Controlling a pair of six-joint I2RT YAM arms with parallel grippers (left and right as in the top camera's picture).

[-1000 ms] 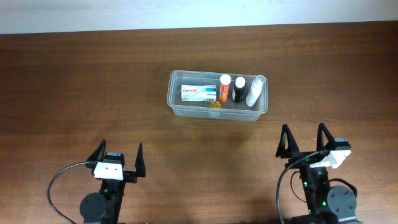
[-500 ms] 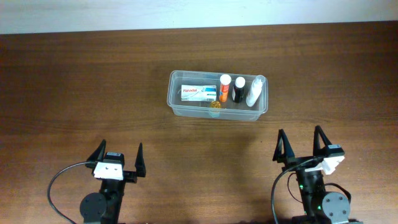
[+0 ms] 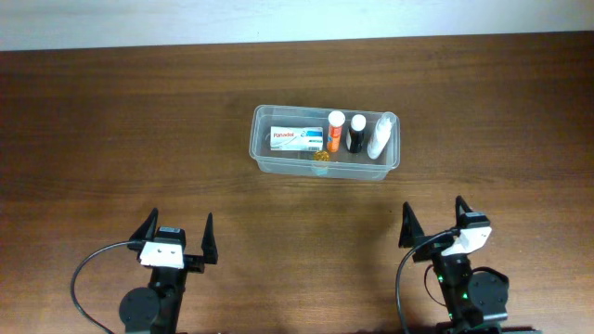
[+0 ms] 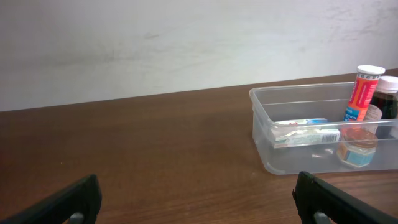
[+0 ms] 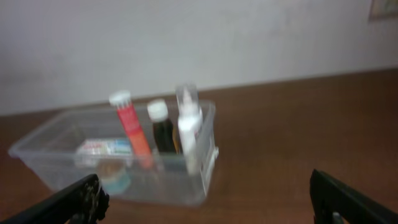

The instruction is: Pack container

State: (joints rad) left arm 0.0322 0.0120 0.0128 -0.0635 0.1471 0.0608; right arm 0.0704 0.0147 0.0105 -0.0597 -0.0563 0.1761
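overhead: grippers parked, container packed.
nearest, left gripper spread wide, empty; right gripper equally spread and empty, drawn back and leftward over the last second. well beyond, mid-table, container with box, tube, dark bottle, white bottle, jar inside. probably finished, judging by that retreat and the full load.

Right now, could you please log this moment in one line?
container: box, bottles inside | left end effector: open, empty | right end effector: open, empty
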